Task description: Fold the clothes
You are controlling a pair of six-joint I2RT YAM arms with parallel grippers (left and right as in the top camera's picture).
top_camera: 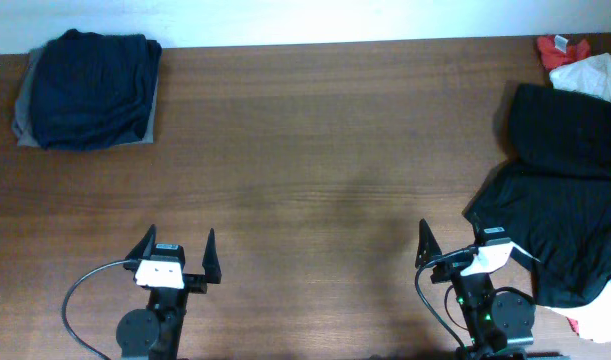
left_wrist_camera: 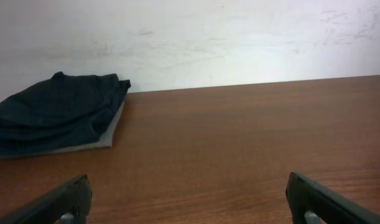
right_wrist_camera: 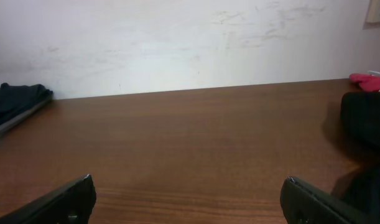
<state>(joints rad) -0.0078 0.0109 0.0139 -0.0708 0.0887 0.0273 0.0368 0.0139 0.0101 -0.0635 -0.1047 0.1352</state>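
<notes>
The brown wooden table (top_camera: pixel 315 150) fills nearly everything. The big black garment (top_camera: pixel 565 190) sprawls wrinkled over its right end, hanging towards the near edge. At the far left corner a navy piece (top_camera: pixel 90 85) lies folded on top of a grey piece (top_camera: pixel 23 118), which shows only as a strip along its edge. A white garment (top_camera: pixel 597 75) sits in the far right corner behind the black one, with the small red one (top_camera: pixel 560 45) beside it.

The right gripper (top_camera: pixel 475 242) is raised over the near edge with its fingers spread wide and nothing between them. The black cloth lies just outside its right finger (whether they touch, I cannot tell). The left gripper (top_camera: pixel 181 240) is likewise spread and empty, well apart from the navy pile.
</notes>
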